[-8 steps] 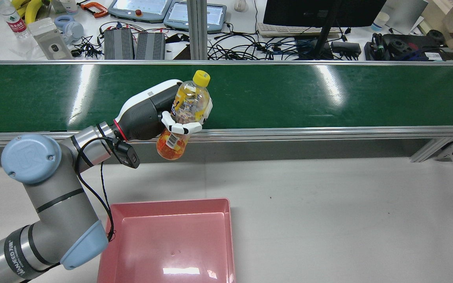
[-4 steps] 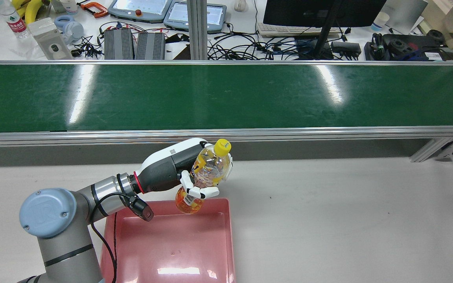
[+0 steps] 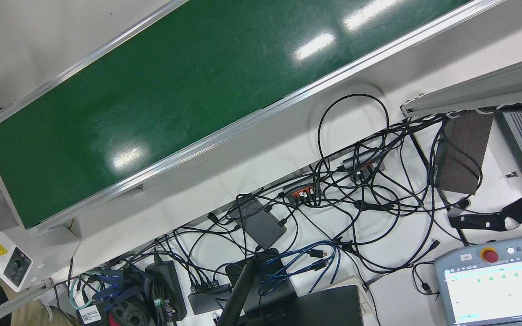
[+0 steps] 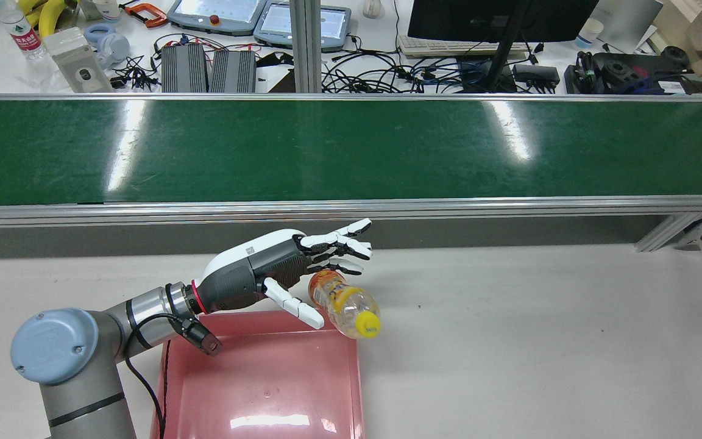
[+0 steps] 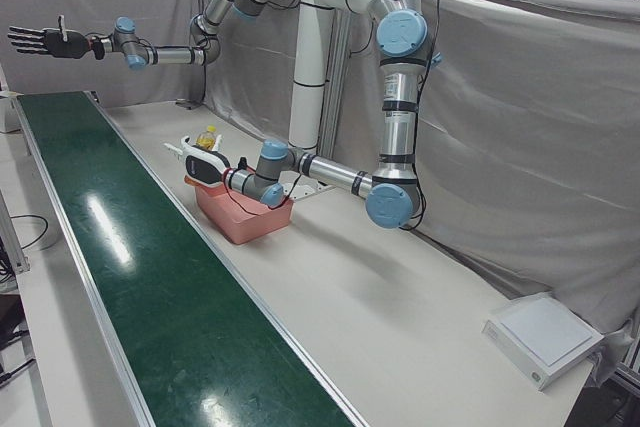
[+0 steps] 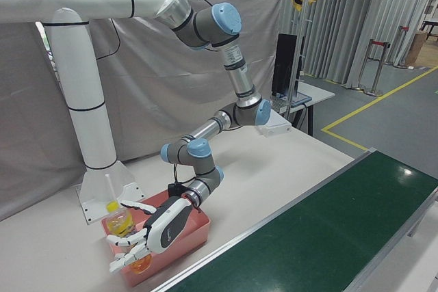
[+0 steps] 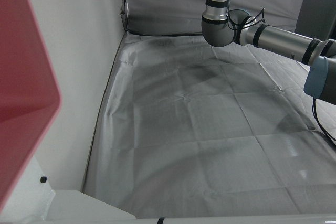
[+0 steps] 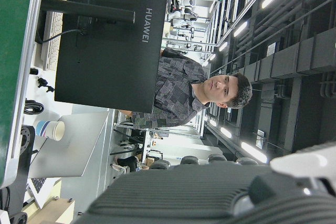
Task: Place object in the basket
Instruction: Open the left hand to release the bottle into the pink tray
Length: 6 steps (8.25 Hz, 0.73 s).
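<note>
Left hand (image 4: 302,262) spread open, released, above a yellow-capped bottle (image 4: 346,305) lying tilted on the pink basket's (image 4: 265,390) far right corner.

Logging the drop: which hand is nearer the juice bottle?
Left. The left hand, open, hovers right beside the juice bottle at the pink basket corner; the right hand is raised far off beyond the conveyor's end.

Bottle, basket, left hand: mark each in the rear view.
bottle (image 4: 345,305), rear view, clear body near the yellow cap
basket (image 4: 265,378), rear view, bare pink floor
left hand (image 4: 278,268), rear view, back of the palm
</note>
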{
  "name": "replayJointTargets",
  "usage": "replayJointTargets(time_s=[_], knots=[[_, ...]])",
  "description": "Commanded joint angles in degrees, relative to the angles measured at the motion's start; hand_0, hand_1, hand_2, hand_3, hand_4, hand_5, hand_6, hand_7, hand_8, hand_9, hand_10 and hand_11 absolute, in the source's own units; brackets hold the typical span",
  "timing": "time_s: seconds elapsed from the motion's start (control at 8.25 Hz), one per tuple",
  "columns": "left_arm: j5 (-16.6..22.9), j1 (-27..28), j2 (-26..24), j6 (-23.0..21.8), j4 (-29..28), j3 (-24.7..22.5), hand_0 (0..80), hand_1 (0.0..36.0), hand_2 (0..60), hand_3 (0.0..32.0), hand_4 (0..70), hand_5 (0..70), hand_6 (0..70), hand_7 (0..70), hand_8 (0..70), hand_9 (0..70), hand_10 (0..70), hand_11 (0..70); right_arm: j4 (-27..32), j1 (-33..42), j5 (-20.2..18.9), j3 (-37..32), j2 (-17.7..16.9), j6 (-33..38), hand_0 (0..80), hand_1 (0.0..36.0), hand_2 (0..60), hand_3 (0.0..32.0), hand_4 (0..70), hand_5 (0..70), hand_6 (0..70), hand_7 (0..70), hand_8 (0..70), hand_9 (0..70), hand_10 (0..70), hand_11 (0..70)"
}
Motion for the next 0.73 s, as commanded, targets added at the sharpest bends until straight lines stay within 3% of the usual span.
replayJointTargets(time_s=[0.0, 0.61], knots=[[-0.18, -0.13, 0.34, -0.81, -1.41, -0.18, 46.6, 3.4, 0.0, 0.0, 12.8, 10.1, 0.0, 4.1, 7.5, 10.2, 5.4, 8.4, 0.00, 0.00, 0.00, 0.03, -0.02, 0.09, 0.0, 0.0, 0.0, 0.0, 0.0, 0.0, 0.0, 0.0, 0.0, 0.0, 0.0, 0.0], [0.09, -0.57, 0.43, -1.17, -0.89, -1.76, 47.0, 3.4, 0.0, 0.0, 14.5, 11.1, 0.0, 2.6, 7.0, 9.4, 5.6, 8.7, 0.00, 0.00, 0.00, 0.03, -0.02, 0.00, 0.0, 0.0, 0.0, 0.0, 0.0, 0.0, 0.0, 0.0, 0.0, 0.0, 0.0, 0.0]])
